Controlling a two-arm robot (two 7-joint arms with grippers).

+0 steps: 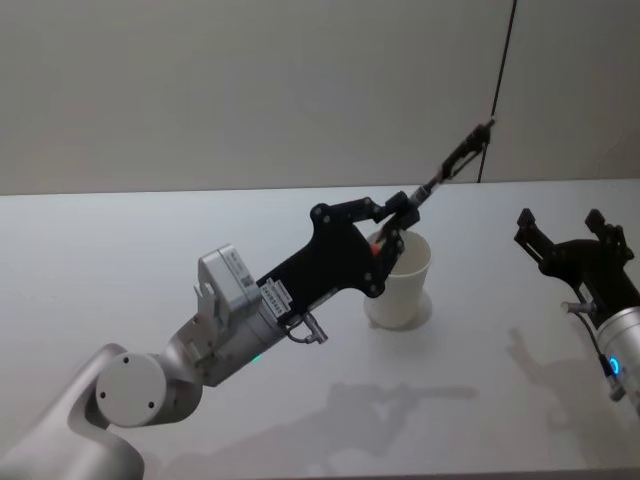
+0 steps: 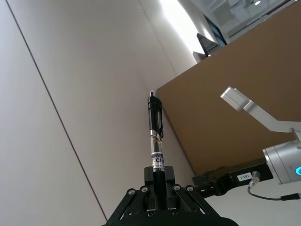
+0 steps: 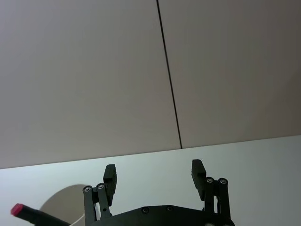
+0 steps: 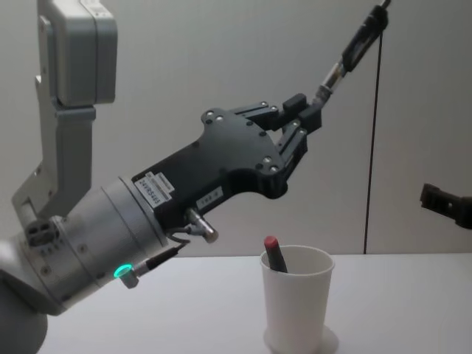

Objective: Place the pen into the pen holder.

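My left gripper (image 1: 398, 215) is shut on the lower end of a black pen (image 1: 455, 160) with a clear barrel. The pen slants up and away from the fingers, clip end highest (image 4: 361, 37). In the left wrist view the pen (image 2: 155, 134) stands straight out of my left gripper (image 2: 159, 178). The white paper-cup pen holder (image 1: 402, 285) stands upright on the table, well below the gripper in the chest view. A red-tipped pen (image 4: 274, 255) leans inside the pen holder (image 4: 295, 310). My right gripper (image 1: 560, 225) hovers open and holding nothing to the right of the cup.
The white table (image 1: 150, 260) runs wide on the left and in front. A pale wall with a dark vertical seam (image 1: 502, 70) stands behind. In the right wrist view my right gripper (image 3: 154, 174) faces that wall and the red pen tip (image 3: 18, 209) shows low.
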